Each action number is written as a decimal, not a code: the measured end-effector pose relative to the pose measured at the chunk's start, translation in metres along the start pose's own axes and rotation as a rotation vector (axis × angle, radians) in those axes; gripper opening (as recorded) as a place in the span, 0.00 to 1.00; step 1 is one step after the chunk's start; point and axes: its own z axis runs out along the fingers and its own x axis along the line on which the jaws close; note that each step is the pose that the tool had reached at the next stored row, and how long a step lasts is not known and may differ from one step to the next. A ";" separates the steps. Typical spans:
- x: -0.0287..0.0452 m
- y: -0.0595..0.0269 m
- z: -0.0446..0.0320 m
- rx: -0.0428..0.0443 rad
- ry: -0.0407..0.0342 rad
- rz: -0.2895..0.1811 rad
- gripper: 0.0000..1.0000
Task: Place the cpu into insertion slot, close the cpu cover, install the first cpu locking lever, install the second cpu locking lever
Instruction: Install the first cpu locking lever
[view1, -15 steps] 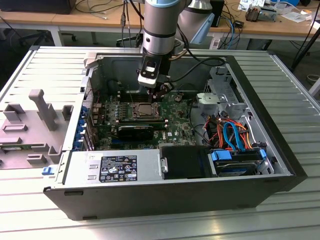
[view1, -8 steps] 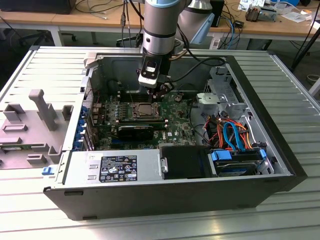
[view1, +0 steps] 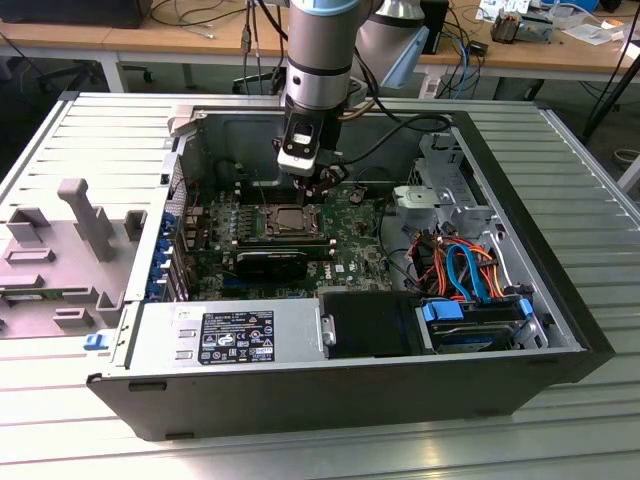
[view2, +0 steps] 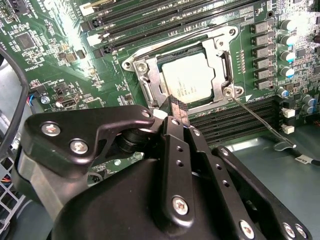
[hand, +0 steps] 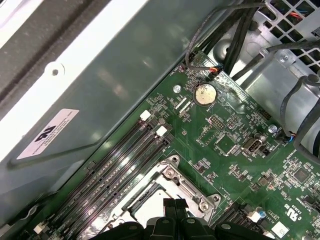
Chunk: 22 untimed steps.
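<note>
The cpu (view2: 189, 80) lies flat in the insertion slot (view2: 150, 75) on the green board, its silver-grey top showing through the window of the cpu cover (view2: 220, 60). The cover lies down flat over it. One thin wire locking lever (view2: 256, 119) sticks out from the slot's corner across the black memory slots, unlatched. A second lever (view2: 175, 42) runs along the opposite side of the frame. My gripper (view2: 178, 109) hovers just above the slot's edge with its fingertips together and nothing between them. In the exterior view the gripper (view1: 312, 186) hangs over the slot (view1: 291, 222).
The board sits deep in an open computer case (view1: 560, 300) with metal walls all round. Long black memory slots (hand: 115, 170) flank the slot. Drive cage and bundled cables (view1: 470, 265) fill the exterior view's right, and a power supply (view1: 230, 335) lies at the front.
</note>
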 end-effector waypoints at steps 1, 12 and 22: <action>0.0000 0.0000 0.0000 -0.0002 0.0001 -0.001 0.11; 0.0000 0.0000 0.0000 -0.0023 0.0023 -0.013 0.11; 0.0000 0.0000 0.0000 -0.0043 0.0043 -0.025 0.11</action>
